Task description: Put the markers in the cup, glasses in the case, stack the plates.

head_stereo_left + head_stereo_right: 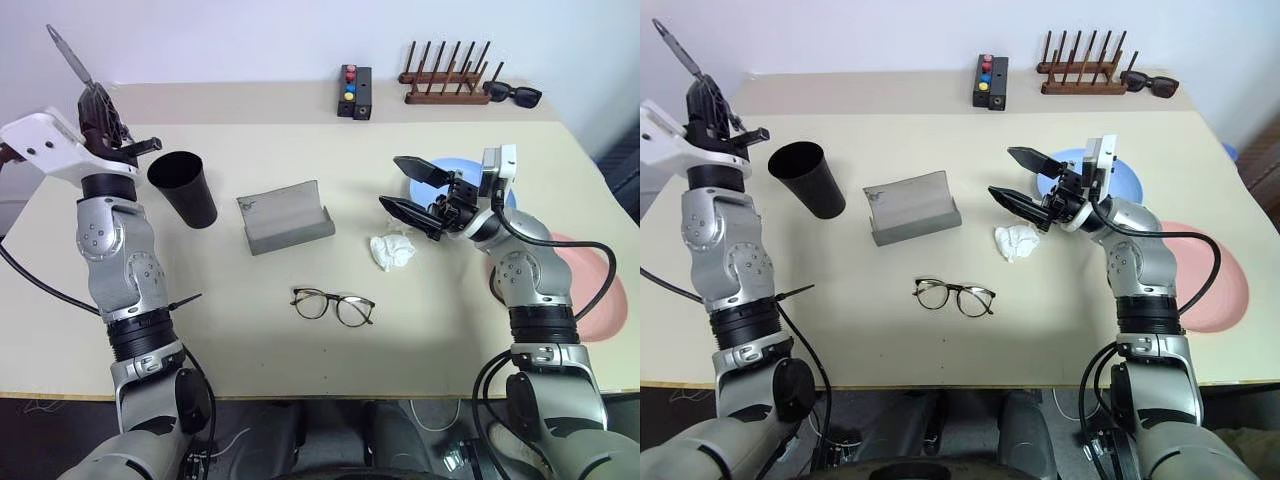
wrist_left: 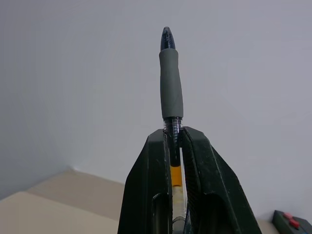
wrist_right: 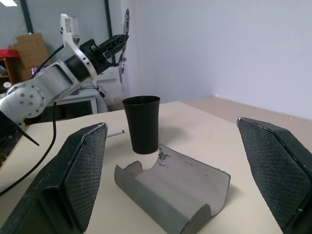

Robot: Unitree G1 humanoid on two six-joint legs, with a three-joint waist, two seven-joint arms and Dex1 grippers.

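The left gripper (image 2: 174, 141) is clamped on a pen (image 2: 170, 83) that juts past its fingertips. The right gripper (image 1: 412, 192) is spread wide and empty, the grey case (image 3: 170, 187) and black cup (image 3: 142, 123) beyond its fingers.

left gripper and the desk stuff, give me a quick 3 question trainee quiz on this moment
1. True or false: the left gripper is shut on a pen.
2. The open grey case lies between which two things?
A. the black cup and the crumpled white tissue
B. the glasses and the sunglasses
C. the light blue plate and the pink plate
3. Fill in: the right gripper hovers with its jaws ____.

Key
1. True; it grips the pen upright, left of the cup.
2. A
3. open; it holds nothing.
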